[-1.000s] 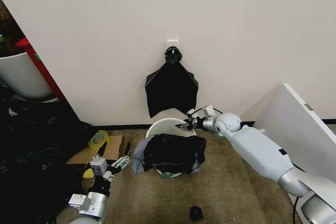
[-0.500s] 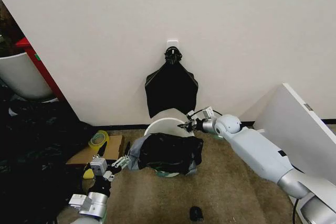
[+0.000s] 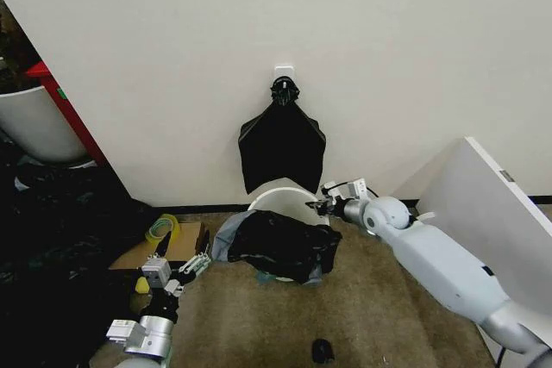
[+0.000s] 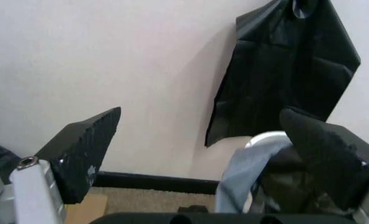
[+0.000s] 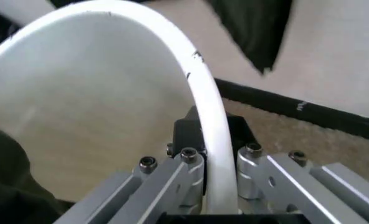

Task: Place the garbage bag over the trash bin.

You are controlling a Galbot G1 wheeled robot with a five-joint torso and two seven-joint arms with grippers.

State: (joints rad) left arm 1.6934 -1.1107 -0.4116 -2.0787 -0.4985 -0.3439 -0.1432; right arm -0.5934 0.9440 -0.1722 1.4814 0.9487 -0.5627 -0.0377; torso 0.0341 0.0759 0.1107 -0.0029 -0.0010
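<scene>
The trash bin (image 3: pixel 280 198), a cream-white bucket, stands tilted on the carpet by the wall. In the right wrist view its rolled rim (image 5: pixel 204 107) runs between my fingers. My right gripper (image 3: pixel 319 206) (image 5: pixel 217 158) is shut on the rim's far right side. The garbage bag (image 3: pixel 280 247), black and crinkly with a grey edge, is draped over the bin's near side. My left gripper (image 3: pixel 188 265) (image 4: pixel 203 149) hangs open low to the left of the bin, apart from the bag. Its dark pads (image 4: pixel 85 142) are spread wide, with the bag's grey edge (image 4: pixel 242 168) beyond them.
A flat bunch of black bags (image 3: pixel 281 148) hangs from a wall hook behind the bin. A cardboard box (image 3: pixel 168 246) and a yellow roll (image 3: pixel 161 228) lie left. Dark sheeting (image 3: pixel 52 247) covers the far left. A white panel (image 3: pixel 492 204) leans at right. A small black object (image 3: pixel 322 351) lies on the carpet.
My right gripper has moved right with the rim, tipping the bin further, and the bag shifted with it. My left gripper has stayed almost still.
</scene>
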